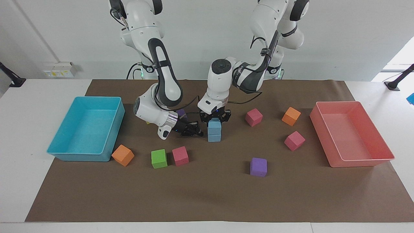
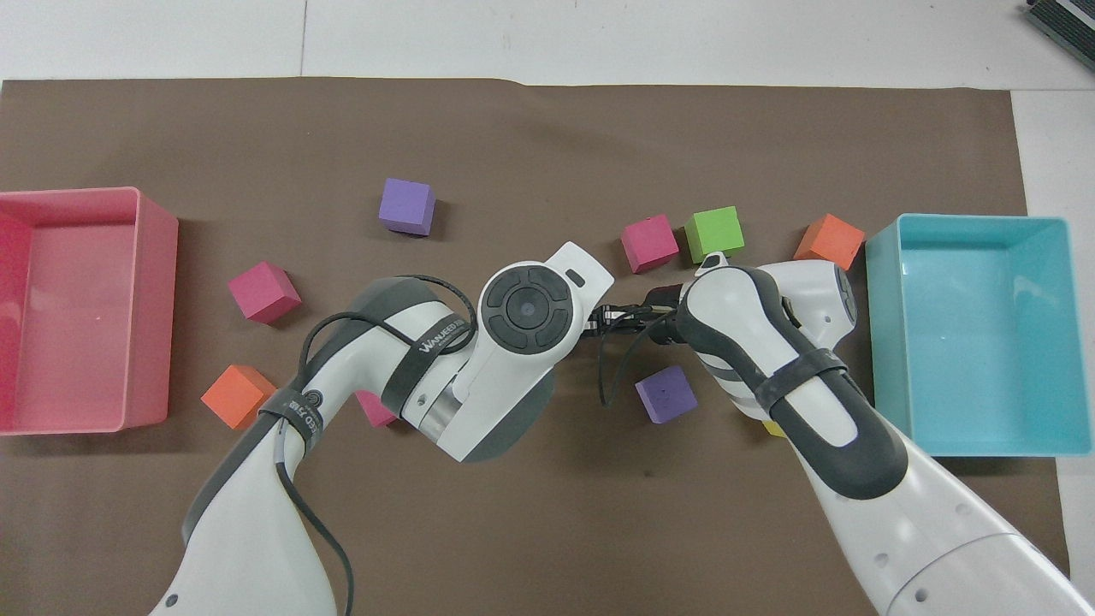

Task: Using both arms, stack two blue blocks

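Left claw [image 1: 214, 120] of mine comes down from above onto the upper light sky-blue foam cube [image 1: 214, 125], its fingers set against that cube's two sides and gripping it. That cube sits squarely on the lower light sky-blue foam cube [image 1: 214, 136], which rests on the brown paper-covered tabletop [image 1: 207, 194] near its middle. My right claw [image 1: 193, 130] lies low just beside the stack, toward the right arm's end, and points at it; whether its fingers are parted I cannot tell. From overhead my left wrist hides both blue cubes.

Items by size:
- Large turquoise plastic tray [image 1: 64, 152] at the right arm's end; large pink plastic tray [image 1: 355, 161] at the left arm's end.
- Orange foam cube [image 1: 123, 155], green foam cube [image 1: 159, 158] and magenta foam cube [image 1: 180, 156] in a row, farther from me than the stack.
- Purple foam cube [image 1: 258, 167], also farther out, toward the left arm's end.
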